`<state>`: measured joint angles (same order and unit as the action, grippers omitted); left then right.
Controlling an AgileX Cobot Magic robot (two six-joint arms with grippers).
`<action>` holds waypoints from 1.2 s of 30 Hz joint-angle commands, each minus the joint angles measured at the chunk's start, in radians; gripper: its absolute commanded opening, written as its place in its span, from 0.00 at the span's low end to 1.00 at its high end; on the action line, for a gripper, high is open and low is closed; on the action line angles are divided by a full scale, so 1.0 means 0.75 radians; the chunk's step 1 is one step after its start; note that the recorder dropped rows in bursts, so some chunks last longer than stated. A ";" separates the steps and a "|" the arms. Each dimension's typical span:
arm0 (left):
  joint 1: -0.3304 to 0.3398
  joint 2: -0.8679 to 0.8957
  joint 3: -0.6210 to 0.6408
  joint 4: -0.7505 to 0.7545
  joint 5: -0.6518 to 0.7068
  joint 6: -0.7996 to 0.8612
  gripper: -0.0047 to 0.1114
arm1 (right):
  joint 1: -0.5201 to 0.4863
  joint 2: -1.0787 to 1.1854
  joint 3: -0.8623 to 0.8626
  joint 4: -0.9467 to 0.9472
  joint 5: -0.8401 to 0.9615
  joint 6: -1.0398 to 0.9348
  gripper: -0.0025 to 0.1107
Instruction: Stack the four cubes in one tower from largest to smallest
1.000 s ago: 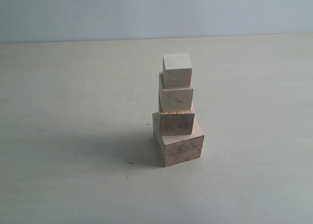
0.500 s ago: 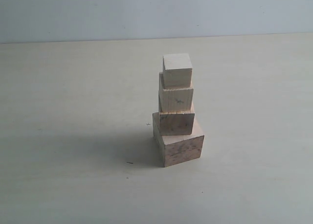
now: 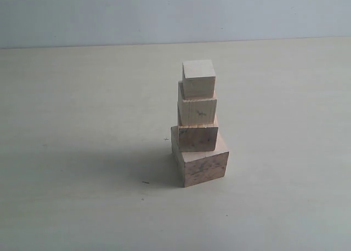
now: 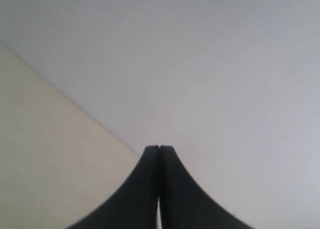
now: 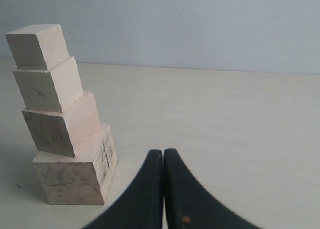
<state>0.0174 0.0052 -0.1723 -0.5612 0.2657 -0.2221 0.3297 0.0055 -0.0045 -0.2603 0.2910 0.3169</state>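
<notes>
The tower [image 3: 198,125] stands upright near the middle of the table [image 3: 82,207], well apart from the far edge, with wide surface left, right and near. The left gripper [image 4: 159,150] and the right gripper [image 5: 163,153] are both pressed together and hold nothing.

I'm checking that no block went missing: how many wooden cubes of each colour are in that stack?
Pinkish-tan speckled cubes: 2 (base cube, second cube)
Pale beige cubes: 2 (third cube, top cube)
Total: 4
</notes>
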 commanded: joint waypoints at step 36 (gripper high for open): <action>-0.650 1.928 -0.565 -1.578 0.318 2.430 0.04 | -0.007 -0.007 0.006 -0.003 -0.002 0.004 0.02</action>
<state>-0.4625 1.3920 -0.5488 -1.7334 0.5075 1.5784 0.3297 0.0055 -0.0045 -0.2603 0.2910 0.3169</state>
